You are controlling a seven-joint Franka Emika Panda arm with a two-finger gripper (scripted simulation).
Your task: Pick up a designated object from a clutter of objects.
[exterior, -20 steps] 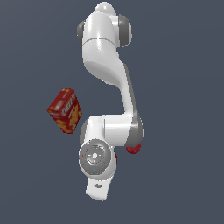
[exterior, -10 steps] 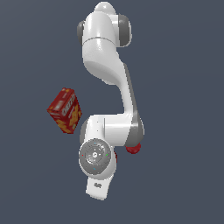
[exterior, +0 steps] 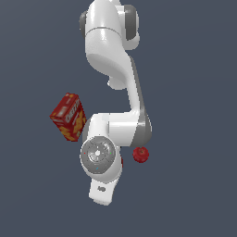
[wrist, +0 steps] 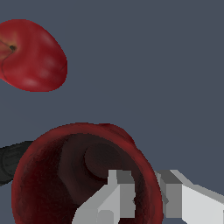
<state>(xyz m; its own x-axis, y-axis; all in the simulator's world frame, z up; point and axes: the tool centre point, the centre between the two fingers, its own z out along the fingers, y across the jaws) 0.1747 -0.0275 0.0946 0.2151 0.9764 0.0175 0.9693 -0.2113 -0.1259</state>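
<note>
The dark red mug (wrist: 57, 175) fills the wrist view, seen from above with its dark interior showing. My gripper (wrist: 146, 180) straddles its rim, one finger inside the cup and one outside, both pressed against the wall. In the exterior view the arm's wrist (exterior: 98, 155) covers the mug, leaving only a red sliver (exterior: 121, 162) at its edge. The fingers themselves are hidden there.
A small bright red round object (wrist: 30, 54) (exterior: 140, 154) lies close beside the mug. The red-and-yellow box (exterior: 68, 116) stands toward the exterior view's left of the arm. A black part (wrist: 11, 162) pokes out from behind the mug.
The arm has shifted slightly over the mug. The wrist flange now sits slightly higher in the exterior view.
</note>
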